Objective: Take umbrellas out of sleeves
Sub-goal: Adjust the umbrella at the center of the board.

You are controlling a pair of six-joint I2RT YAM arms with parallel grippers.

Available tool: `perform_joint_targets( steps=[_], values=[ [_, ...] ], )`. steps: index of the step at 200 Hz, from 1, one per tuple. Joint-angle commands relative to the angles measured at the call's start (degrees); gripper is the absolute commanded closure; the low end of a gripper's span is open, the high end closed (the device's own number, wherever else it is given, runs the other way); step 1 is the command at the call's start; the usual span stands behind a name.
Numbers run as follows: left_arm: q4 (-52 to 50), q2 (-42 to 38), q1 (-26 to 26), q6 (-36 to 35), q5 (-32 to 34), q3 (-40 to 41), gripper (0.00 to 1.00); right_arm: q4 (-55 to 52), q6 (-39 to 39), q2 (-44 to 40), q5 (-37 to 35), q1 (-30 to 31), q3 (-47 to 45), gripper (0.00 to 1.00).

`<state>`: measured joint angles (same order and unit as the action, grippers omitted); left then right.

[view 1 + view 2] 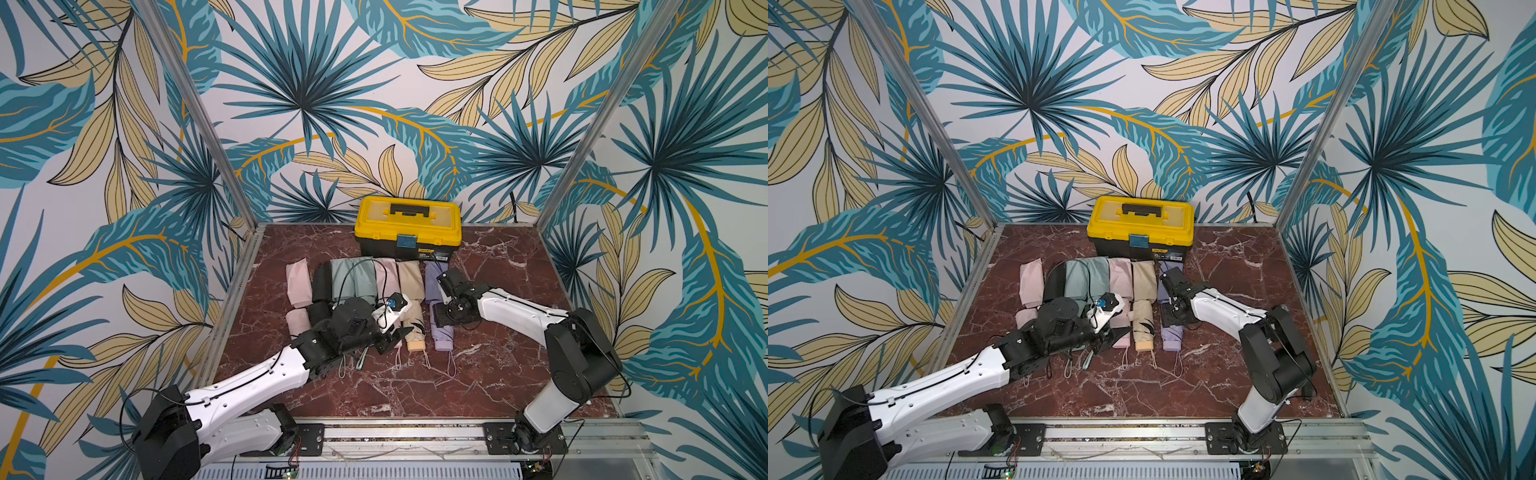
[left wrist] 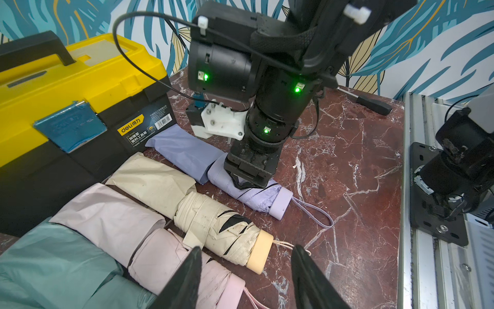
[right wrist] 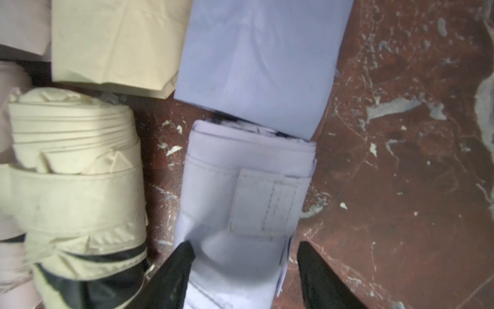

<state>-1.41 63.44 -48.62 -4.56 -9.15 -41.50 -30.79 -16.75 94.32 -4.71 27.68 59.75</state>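
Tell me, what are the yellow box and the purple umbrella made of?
The yellow box looks like hard plastic: smooth, slightly shiny, with crisp moulded edges. The purple umbrella looks like thin matte cloth: it creases, folds into pleats and has a stitched strap. Its blocky handle is probably smooth plastic.

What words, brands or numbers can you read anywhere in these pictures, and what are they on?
"deli 得力": on the black sticker on the toolbox front, left wrist view.
Smaller Chinese lines and barcode digits on that sticker: too small to read.
Nothing readable elsewhere.
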Motion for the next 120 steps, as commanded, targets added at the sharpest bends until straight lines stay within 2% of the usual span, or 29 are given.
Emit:
perform_joint_targets(
  steps=[1, 31, 52, 80, 120],
  values=[
    [1.31, -0.16, 0.1, -0.74, 0.78, 0.74, 0.44, -2.61, -1.03, -5.65, 1.22, -0.61, 0.46, 0.33],
    [1.82, 0.1, 0.19, -1.72, 2.13, 0.62, 0.44, -3.96, -3.23, -5.41, -0.19, -5.65, 4.42, 0.37],
    [2.12, -0.11, 0.45, -1.97, 3.65, 0.72, 0.44, -4.57, -4.58, -0.44, -0.79, -9.45, 8.33, 0.52],
    [4.12, -2.14, 0.96, -1.29, 5.62, 1.89, 0.44, -3.47, -5.27, 6.96, -1.74, -12.13, 14.3, 0.66],
    [5.05, -2.7, 1.75, -1.23, 5.83, 2.87, 0.44, 0.51, -6.0, 15.74, -5.56, -13.88, 20.93, 0.7]
  ],
)
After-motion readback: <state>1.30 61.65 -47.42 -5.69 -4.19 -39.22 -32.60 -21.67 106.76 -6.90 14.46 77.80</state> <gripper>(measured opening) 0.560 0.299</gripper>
